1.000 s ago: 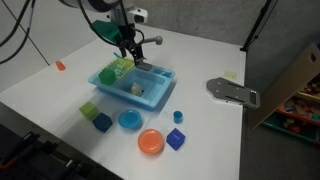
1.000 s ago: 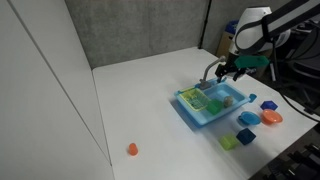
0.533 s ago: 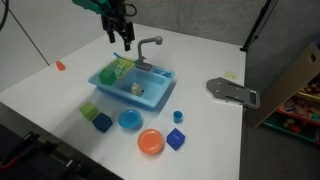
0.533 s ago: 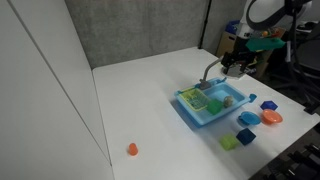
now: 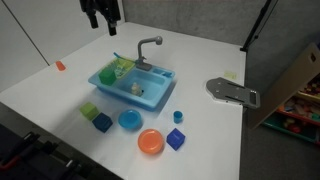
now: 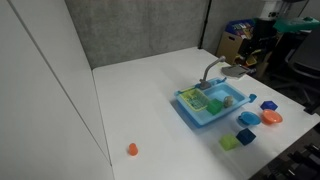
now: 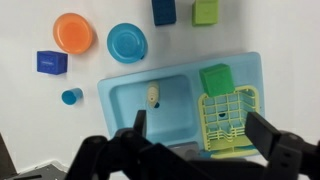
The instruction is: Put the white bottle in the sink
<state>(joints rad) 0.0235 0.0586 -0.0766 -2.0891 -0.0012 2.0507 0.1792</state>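
The light blue toy sink (image 5: 160, 95) stands mid-table with its grey faucet (image 5: 150, 45) and green rack (image 5: 117, 68). It also shows in the other exterior view (image 6: 192, 112) and in the wrist view (image 7: 120, 110). The tiny whitish bottle (image 5: 136, 89) lies inside the basin, also seen in the wrist view (image 7: 153, 96). My gripper (image 5: 103, 15) hangs open and empty high above the sink's rack end, well clear of it. In the wrist view its gripper (image 7: 200, 135) has its jaws wide apart over the rack and basin.
In front of the sink lie an orange plate (image 5: 150, 142), a round blue plate (image 5: 129, 120), blue cubes (image 5: 176, 139), a green cube (image 5: 89, 109) and a small blue cup (image 5: 178, 116). A grey metal part (image 5: 232, 92) lies apart on the table. A small orange object (image 5: 60, 65) sits near the table edge.
My gripper has risen from just above the sink to high over the table, open. The bottle stays in the basin.
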